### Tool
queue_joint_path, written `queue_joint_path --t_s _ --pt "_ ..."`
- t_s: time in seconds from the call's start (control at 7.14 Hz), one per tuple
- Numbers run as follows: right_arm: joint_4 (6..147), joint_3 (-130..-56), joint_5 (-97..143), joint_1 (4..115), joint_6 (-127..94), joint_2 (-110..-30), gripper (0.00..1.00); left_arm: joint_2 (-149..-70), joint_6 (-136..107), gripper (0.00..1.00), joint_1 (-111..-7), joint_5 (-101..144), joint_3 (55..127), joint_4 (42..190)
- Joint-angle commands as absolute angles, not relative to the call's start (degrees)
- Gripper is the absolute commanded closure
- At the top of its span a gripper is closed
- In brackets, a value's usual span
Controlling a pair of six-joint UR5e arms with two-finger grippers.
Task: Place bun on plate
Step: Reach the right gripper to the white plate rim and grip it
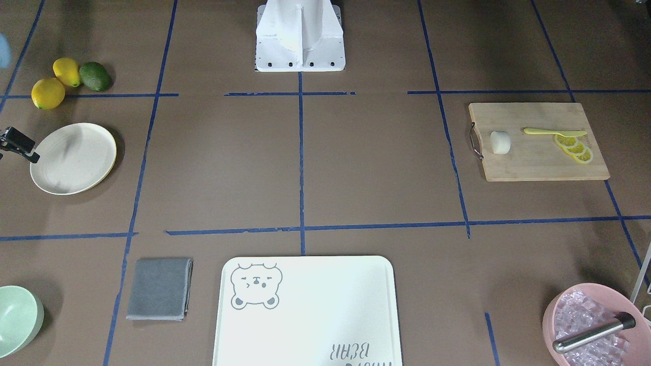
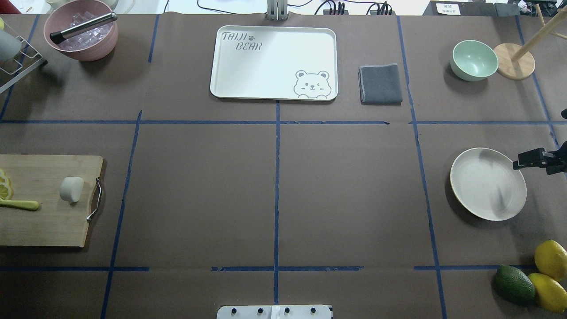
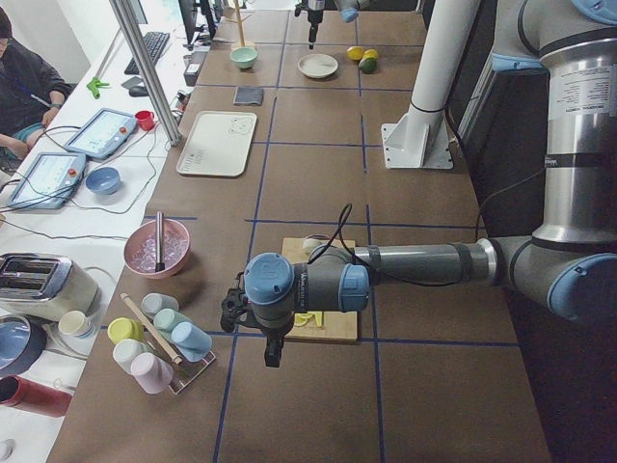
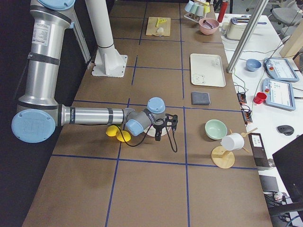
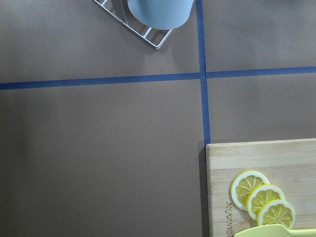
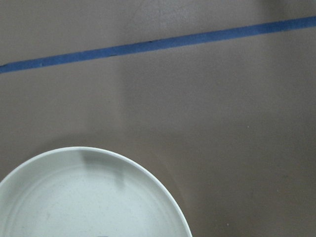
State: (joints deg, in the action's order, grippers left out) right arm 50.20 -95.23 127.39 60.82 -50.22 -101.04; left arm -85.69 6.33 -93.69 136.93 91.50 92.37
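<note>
The small white bun (image 1: 500,142) (image 2: 71,189) lies on a wooden cutting board (image 1: 534,162) (image 2: 44,226), with nothing touching it. The cream plate (image 1: 74,158) (image 2: 488,184) (image 6: 89,197) sits bare at the table's other end. My right gripper (image 2: 533,159) (image 1: 19,144) (image 4: 167,126) hovers just past the plate's outer rim; its jaws are open. My left gripper (image 3: 272,349) hangs past the board's outer end, away from the bun, and it is open. The left wrist view shows the board's corner (image 5: 261,187).
Lemon slices (image 1: 574,147) and a yellow knife (image 1: 552,132) share the board. Two lemons (image 2: 549,270) and an avocado (image 2: 514,285) lie near the plate. Also here are a bear-print tray (image 2: 248,79), grey cloth (image 2: 380,84), green bowl (image 2: 474,60), pink ice bowl (image 2: 82,33) and cup rack (image 5: 148,34).
</note>
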Motion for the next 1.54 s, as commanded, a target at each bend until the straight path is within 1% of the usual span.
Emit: queue_joint_path --t_s 0.0,0.84,1.12,1.26,1.4 --pt "50.2 -94.4 126.9 58.6 -50.4 -101.2 0.01 -85.7 6.3 0.0 -93.7 136.9 91.5 92.4" --pt "50.1 -93.4 126.9 57.7 -50.3 -101.5 0.01 -85.7 6.2 0.0 -93.7 136.9 91.8 92.4" --pt "50.1 -92.6 126.9 56.9 -50.3 -101.5 0.04 -85.8 6.2 0.0 -93.7 136.9 91.8 92.4" --pt "50.1 -92.6 127.0 56.9 -50.3 -101.5 0.15 -85.8 6.2 0.0 -93.7 136.9 91.8 92.3" --pt "50.1 -92.6 127.0 56.9 -50.2 -101.5 0.35 -85.8 6.2 0.0 -93.7 136.9 91.8 92.3"
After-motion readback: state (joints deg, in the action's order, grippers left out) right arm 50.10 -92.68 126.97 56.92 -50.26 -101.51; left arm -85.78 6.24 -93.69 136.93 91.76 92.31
